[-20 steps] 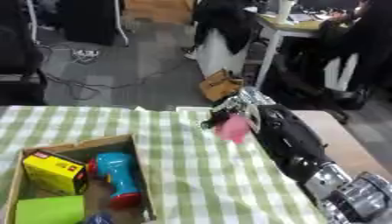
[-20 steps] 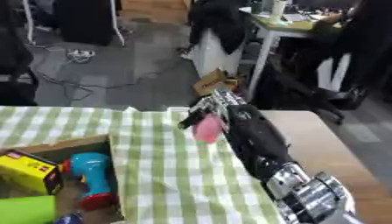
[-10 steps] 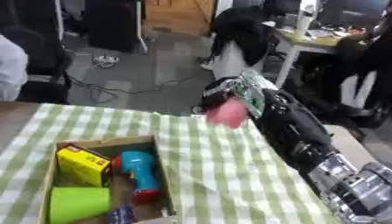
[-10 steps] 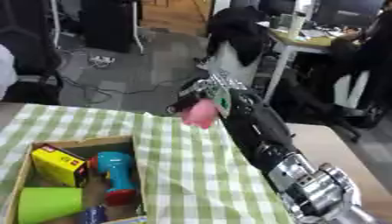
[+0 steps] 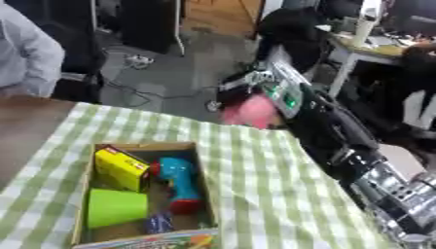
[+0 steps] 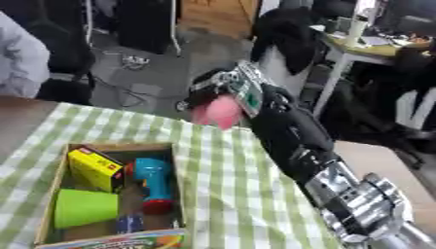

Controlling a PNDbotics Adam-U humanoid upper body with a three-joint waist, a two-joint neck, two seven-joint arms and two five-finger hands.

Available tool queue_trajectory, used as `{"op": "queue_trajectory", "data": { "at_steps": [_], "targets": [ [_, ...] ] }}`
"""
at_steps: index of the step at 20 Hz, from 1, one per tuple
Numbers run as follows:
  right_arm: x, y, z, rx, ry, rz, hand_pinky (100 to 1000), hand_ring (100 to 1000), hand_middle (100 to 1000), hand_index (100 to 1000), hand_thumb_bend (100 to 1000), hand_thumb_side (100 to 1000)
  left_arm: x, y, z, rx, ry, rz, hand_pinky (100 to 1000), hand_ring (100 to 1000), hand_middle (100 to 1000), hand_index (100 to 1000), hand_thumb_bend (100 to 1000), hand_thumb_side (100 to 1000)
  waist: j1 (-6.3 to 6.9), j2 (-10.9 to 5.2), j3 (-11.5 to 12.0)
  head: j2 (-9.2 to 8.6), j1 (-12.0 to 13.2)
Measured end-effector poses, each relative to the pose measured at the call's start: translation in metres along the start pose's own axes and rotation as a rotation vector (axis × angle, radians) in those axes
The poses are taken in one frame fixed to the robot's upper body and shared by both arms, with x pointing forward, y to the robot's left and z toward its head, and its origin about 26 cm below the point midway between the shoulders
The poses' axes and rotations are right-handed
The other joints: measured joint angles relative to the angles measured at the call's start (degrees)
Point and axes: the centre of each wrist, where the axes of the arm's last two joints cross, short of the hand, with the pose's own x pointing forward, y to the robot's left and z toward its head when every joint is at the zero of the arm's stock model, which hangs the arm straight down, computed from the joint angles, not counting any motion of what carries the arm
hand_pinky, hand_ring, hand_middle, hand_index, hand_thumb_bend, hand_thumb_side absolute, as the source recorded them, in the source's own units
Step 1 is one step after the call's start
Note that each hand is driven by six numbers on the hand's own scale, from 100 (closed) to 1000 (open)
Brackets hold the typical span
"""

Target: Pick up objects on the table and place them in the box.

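My right hand [image 5: 265,86] is raised over the far edge of the table, fingers curled round a pink object [image 5: 249,111] that hangs below it. The arm runs in from the lower right. The cardboard box [image 5: 198,194] sits on the green checked cloth at the lower left, well left of and nearer than the hand. Inside it lie a yellow box [image 5: 119,168], a blue and red toy [image 5: 178,184], a green cup [image 5: 118,207] and a small dark blue thing [image 5: 158,222]. My left hand shows in neither view.
The green checked cloth [image 5: 264,194] covers the table right of the box. Bare wood [image 5: 21,126] shows at the far left. A person's light sleeve [image 5: 26,53] is at the upper left. Office chairs and desks stand behind the table.
The camera has shifted, so the box now sits further right in view. My right hand has carried the pink object up and leftward, toward the box side of the table.
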Motion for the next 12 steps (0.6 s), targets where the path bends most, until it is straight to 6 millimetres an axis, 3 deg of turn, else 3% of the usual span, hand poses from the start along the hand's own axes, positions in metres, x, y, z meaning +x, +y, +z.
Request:
{"op": "queue_trajectory", "data": {
  "at_steps": [7,12],
  "targets": [
    [0.026,-0.007,-0.007,-0.042,-0.071,0.001,100,100,100,273,100,887,0.0,-0.004,-0.002,0.013,-0.008,0.015,893,913,921,931,135,1000,-0.16,0.0,1.78,-0.47,-1.62],
    [0.036,-0.005,-0.013,-0.098,-0.089,0.026,100,100,100,272,100,916,0.001,-0.01,-0.005,0.032,-0.017,0.04,894,912,920,929,134,1000,-0.43,0.35,3.76,-3.46,-8.35]
  ]
}}
